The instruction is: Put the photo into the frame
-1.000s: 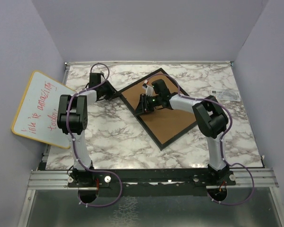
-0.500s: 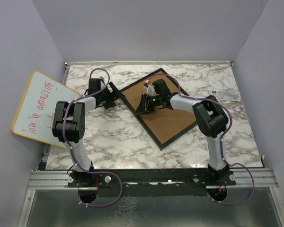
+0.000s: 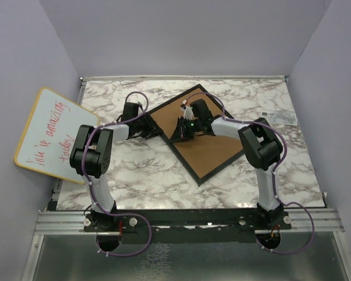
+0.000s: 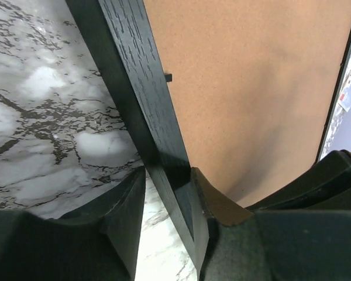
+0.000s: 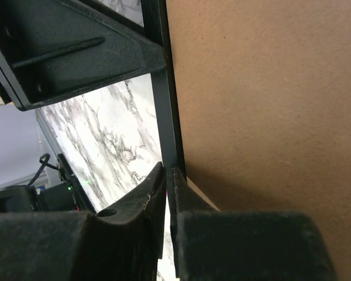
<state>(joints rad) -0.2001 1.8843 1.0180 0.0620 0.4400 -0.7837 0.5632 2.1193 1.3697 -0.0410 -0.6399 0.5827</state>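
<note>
The left gripper [image 4: 168, 174] straddles one rail of the thin black rectangular wood-grain picture frame [image 4: 131, 70]. One dark finger [image 4: 124, 213] is on the marble side and the other on the board side. Both tips sit close against the rail's faces, but the wrist view does not show whether they actually pinch it.

The frame lies flat and face down on the white, grey-veined marble tabletop [image 3: 140, 170], towards the far middle, turned so that it reads as a diamond from above. A flat brown fibreboard backing board [image 3: 207, 146] fills its opening (a small black clip [image 4: 168, 76] juts from the rail's inner edge onto the board).

The right gripper [image 5: 167, 174] is at the same rail, just beside the left one, and reaches across the board from the right arm's side. Its fingers are drawn almost together with only a thin slit between them. Their tips are down at the seam where rail meets board, and whether anything thin is caught in the slit cannot be seen. In the right wrist view the left gripper's black body crosses the rail just beyond those tips.

A yellow-rimmed rectangular whiteboard [image 3: 47, 132] with red handwriting sits tilted at the table's left edge, well apart from the frame. A small pale printed slip [image 3: 278, 117] lies near the far right of the marble
</note>
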